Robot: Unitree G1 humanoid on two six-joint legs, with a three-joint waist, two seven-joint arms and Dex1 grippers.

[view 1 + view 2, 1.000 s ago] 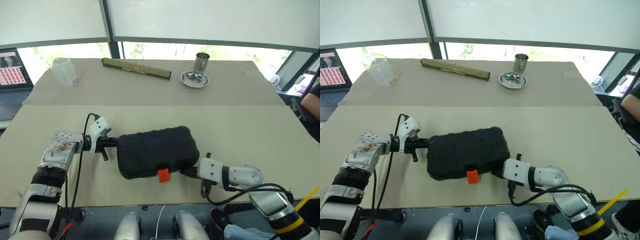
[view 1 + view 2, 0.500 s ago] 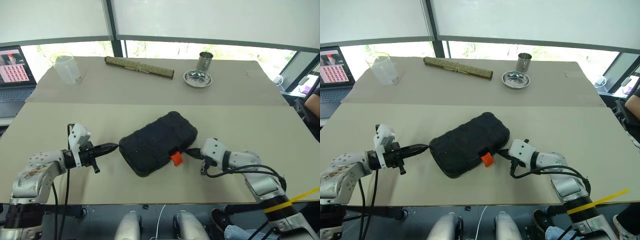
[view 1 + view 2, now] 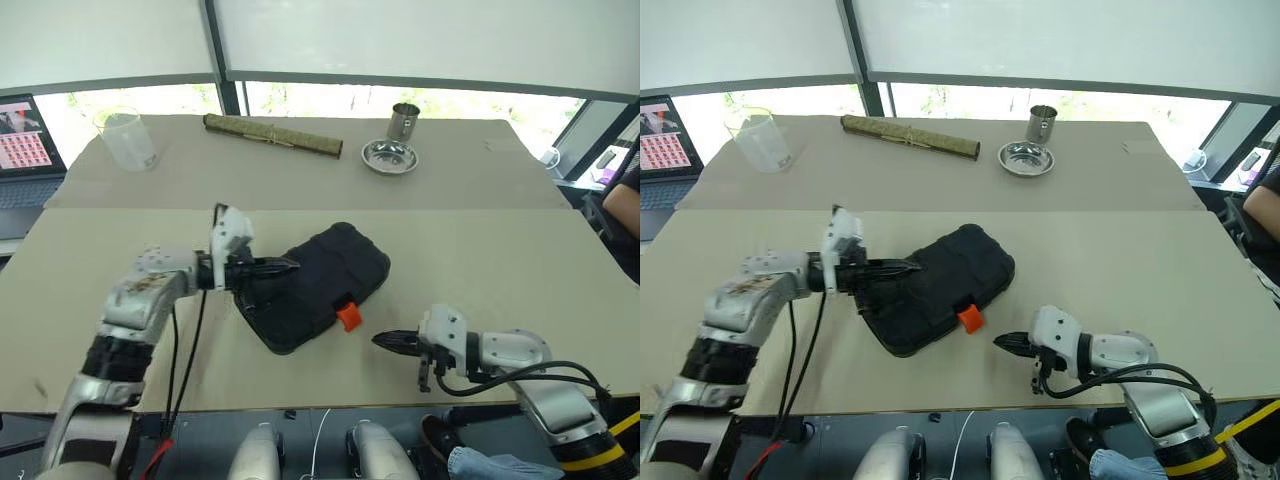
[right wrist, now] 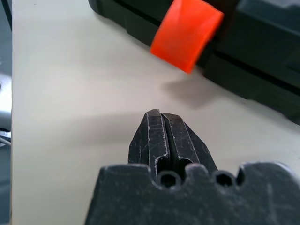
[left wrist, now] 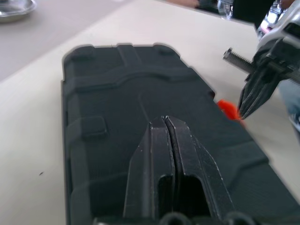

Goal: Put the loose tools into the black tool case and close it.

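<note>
While the case lies closed and slantwise near the table's front edge, its orange latch facing me, I see my left gripper over the lid, fingers pressed together and holding nothing. My right gripper sits just beside the latch, apart from it, pinched closed and empty.

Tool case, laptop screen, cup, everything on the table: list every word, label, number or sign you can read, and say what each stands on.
None can be read.
Laptop screen: a grid of small reddish tiles, too small to read.
Black tool case: moulded ridges, no lettering visible.
Orange latch: plain, no marking.
Clear beaker: any marks too faint to tell.
Metal cup, metal dish, rolled bamboo mat: no visible text.
</note>
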